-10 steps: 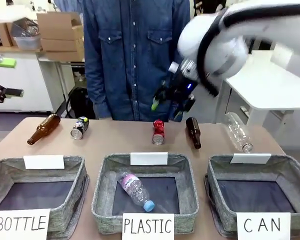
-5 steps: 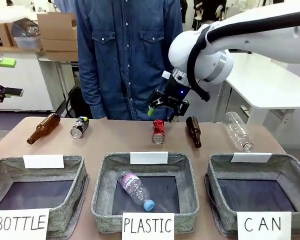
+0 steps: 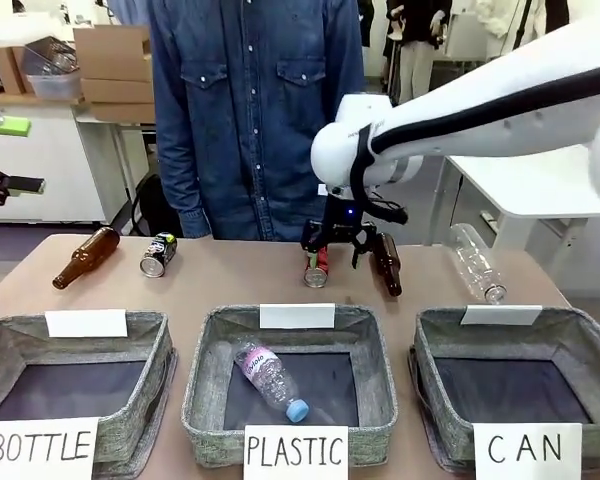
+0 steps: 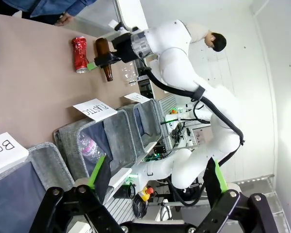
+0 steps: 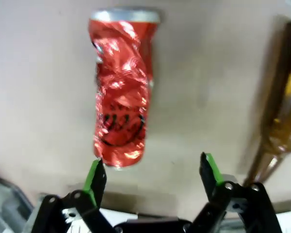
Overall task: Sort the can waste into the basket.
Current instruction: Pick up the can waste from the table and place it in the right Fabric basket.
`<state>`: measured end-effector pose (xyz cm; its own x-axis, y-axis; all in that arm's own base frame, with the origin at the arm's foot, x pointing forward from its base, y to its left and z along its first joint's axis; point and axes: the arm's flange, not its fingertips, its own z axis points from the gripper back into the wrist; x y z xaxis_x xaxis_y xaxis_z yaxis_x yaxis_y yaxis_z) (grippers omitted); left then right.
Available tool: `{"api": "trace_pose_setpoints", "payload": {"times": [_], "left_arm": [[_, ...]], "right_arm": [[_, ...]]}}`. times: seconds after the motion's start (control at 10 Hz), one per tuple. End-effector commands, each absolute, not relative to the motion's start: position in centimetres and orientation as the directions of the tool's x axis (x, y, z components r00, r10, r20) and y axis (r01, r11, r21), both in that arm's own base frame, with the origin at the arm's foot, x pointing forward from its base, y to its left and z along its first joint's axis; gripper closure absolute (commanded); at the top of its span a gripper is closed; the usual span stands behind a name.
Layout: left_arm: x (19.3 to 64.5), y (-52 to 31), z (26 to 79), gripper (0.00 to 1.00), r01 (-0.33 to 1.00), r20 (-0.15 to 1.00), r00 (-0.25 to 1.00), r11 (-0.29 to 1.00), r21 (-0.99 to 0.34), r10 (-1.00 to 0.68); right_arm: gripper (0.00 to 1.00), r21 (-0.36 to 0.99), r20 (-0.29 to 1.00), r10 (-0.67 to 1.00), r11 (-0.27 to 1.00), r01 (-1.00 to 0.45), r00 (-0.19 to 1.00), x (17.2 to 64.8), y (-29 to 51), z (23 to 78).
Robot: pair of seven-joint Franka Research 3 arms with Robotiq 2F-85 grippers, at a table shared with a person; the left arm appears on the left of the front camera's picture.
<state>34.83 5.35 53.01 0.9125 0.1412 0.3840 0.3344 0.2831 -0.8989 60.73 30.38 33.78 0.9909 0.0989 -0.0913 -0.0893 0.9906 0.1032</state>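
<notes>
Right, key relation first: the right gripper (image 3: 340,255) hangs just over the red can (image 3: 317,268), jaws wide open, nothing held. In the right wrist view the right gripper (image 5: 150,167) has the red can (image 5: 121,87) at about 11 o'clock. The can's long axis runs 12 to 6 and the jaw line runs 9 to 3, so square across it. The can sits off-centre, though: one green pad is at its near end, and the gap lies mostly at 3 o'clock of the can. We judge a small shift toward 10 o'clock is needed before the jaws close.

The right arm is clearly the nearer one. The left gripper (image 4: 157,170) is also open and empty, well apart from the cans.

From the red can, the CAN basket (image 3: 590,340) lies at about 4 o'clock in the front view, with no cans in it yet. The black can (image 3: 159,254) is at 9 o'clock, well apart on the surface (image 3: 230,285).

Counts:
- Two crushed cans.
- Two brown glass bottles, one (image 3: 87,257) far at 9 o'clock and one (image 3: 386,263) just beside the red can at 3 o'clock.
- Two clear plastic bottles, one (image 3: 477,263) on the surface and one (image 3: 270,380) in the PLASTIC basket (image 3: 205,380).
- Three baskets, counting the BOTTLE basket (image 3: 155,335).
</notes>
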Motion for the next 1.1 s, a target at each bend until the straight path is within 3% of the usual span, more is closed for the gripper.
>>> {"api": "trace_pose_setpoints", "payload": {"times": [0.0, 0.7, 0.8, 0.9, 1.0], "left_arm": [[34.8, 5.3, 53.2, 0.0, 0.358, 0.404, 0.903, 0.265, -0.895, 0.144], [34.8, 5.3, 53.2, 0.0, 0.358, 0.404, 0.903, 0.265, -0.895, 0.144], [34.8, 5.3, 53.2, 0.0, 0.358, 0.404, 0.903, 0.265, -0.895, 0.144], [34.8, 5.3, 53.2, 0.0, 0.358, 0.404, 0.903, 0.265, -0.895, 0.144], [34.8, 5.3, 53.2, 0.0, 0.358, 0.404, 0.903, 0.265, -0.895, 0.144]], "right_arm": [[0.0, 0.112, -0.128, 0.099, 0.99, -0.085, 0.987, 63.2, 32.6, 34.0], [0.0, 0.092, -0.128, 0.024, 0.996, -0.013, 0.992, 63.9, 34.4, 30.9], [0.58, 0.08, -0.122, 0.002, 0.997, 0.008, 0.993, 63.8, 34.4, 31.0], [0.58, 0.08, -0.121, -0.003, 0.997, 0.013, 0.993, 63.8, 34.4, 31.0], [1.0, 0.069, -0.097, -0.03, 0.997, 0.037, 0.995, 63.8, 34.4, 30.8]]}}
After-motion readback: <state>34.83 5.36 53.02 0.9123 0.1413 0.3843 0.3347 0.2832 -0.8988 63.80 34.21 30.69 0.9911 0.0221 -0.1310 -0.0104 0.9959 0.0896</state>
